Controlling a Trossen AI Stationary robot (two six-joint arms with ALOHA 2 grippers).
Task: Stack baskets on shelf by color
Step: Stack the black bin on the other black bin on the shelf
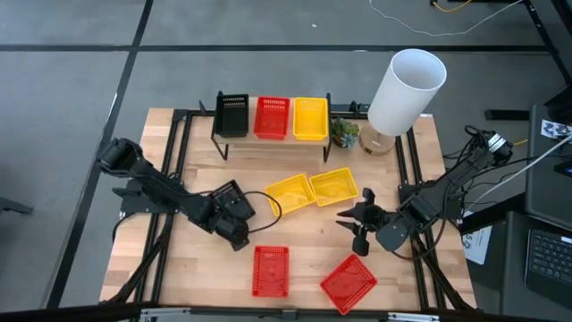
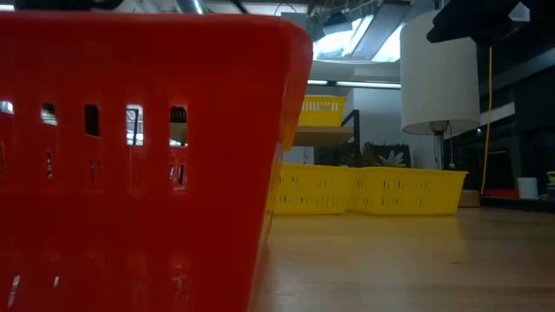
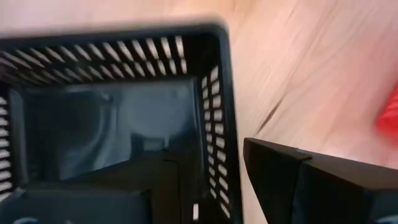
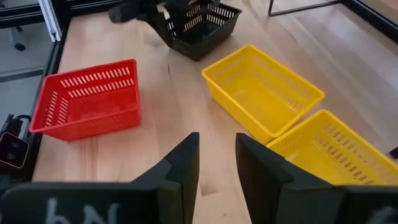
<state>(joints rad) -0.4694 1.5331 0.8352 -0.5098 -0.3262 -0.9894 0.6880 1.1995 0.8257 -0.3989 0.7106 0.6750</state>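
Left gripper [image 1: 234, 215]: I'm seeing its fingers open astride a black basket's [image 1: 229, 199] wall, left of frame centre.
Right gripper [image 1: 357, 217]: I'm watching it hovering released, right of centre, below two yellow baskets [image 1: 312, 189].
Shelf [image 1: 273, 136]: upper centre, carrying black, red, yellow baskets.

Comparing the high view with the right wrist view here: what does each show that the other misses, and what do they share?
Only the high view shows the low light-wood shelf on black legs carrying one black, one red and one yellow mesh basket, the white lamp, the small plant, and a second red basket.

Only the right wrist view shows the right gripper up close, its fingers slightly apart and empty.

Both show two yellow mesh baskets side by side, one red basket, and the left gripper at a black mesh basket.
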